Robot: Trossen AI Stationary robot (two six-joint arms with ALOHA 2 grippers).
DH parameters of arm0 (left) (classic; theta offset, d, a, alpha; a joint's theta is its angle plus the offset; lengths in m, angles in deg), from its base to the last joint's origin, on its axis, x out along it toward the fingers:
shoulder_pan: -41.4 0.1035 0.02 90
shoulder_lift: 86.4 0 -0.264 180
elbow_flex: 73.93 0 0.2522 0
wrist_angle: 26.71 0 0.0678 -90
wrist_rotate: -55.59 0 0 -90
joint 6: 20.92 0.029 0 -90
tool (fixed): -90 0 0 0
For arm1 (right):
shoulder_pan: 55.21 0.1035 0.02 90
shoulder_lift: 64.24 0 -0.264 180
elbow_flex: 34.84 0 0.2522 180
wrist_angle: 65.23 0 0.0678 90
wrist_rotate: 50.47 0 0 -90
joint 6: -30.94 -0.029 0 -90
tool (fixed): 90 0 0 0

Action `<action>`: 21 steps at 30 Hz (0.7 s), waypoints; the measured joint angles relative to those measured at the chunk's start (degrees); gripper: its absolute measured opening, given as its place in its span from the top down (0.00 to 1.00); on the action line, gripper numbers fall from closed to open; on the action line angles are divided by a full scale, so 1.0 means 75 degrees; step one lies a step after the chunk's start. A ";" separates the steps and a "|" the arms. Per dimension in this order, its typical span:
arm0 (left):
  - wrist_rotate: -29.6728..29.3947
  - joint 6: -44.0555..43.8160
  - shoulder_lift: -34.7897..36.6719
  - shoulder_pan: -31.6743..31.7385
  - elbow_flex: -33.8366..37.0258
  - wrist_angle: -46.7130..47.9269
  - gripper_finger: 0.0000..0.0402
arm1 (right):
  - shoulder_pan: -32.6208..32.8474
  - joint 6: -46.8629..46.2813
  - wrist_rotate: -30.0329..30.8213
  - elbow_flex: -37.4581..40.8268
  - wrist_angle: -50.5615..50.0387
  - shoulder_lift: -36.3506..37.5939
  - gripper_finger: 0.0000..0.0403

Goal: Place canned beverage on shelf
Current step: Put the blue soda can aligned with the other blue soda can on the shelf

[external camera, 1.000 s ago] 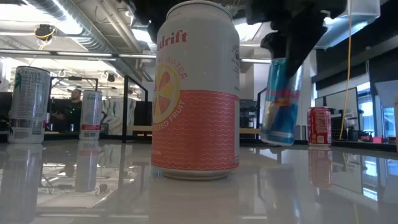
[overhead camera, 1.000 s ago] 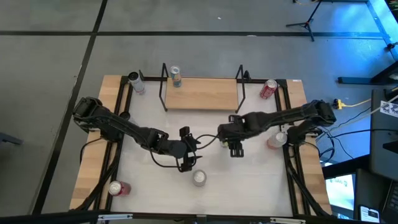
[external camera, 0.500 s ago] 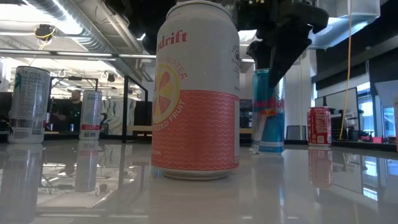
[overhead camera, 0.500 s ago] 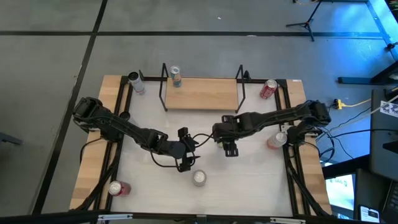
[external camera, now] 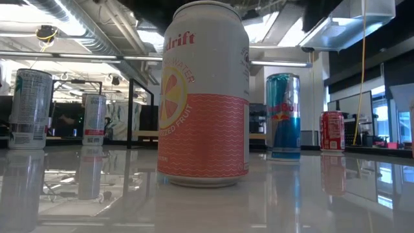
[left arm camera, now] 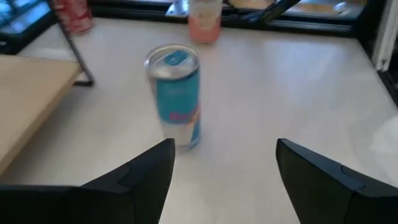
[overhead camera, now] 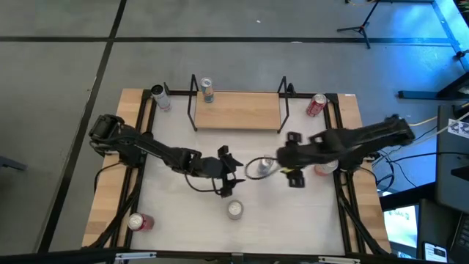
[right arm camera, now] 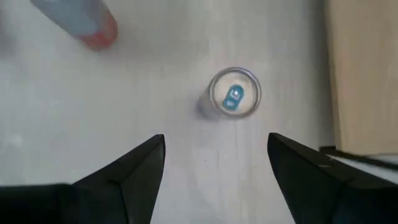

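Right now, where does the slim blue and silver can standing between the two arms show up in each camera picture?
High view: slim blue and silver can, mid-table, between both grippers.
Low view: it is right of the big pink and white can.
Left wrist view: upper middle, pink can behind.
Right wrist view: seen top-down.

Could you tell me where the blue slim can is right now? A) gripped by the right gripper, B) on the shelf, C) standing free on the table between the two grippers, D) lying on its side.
C: the blue can stands upright on the table, with the left gripper and right gripper open on either side, touching nothing.
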 joint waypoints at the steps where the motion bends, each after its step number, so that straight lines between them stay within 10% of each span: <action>1: 0.0224 0.0042 -0.0118 0.0079 0.0000 -0.0247 0.33 | 0.0282 -0.0345 0.0178 0.0102 -0.0038 0.0281 0.31; 10: 0.0947 0.0083 -0.0449 0.1059 0.0000 -0.1138 0.33 | 0.2431 -0.3742 0.0579 0.0279 -0.0996 0.2049 0.30; 21: 0.2286 0.1437 -0.0446 0.1613 -0.0003 -0.1529 0.33 | 0.3253 -0.3493 0.2409 0.0282 -0.0987 0.2431 0.30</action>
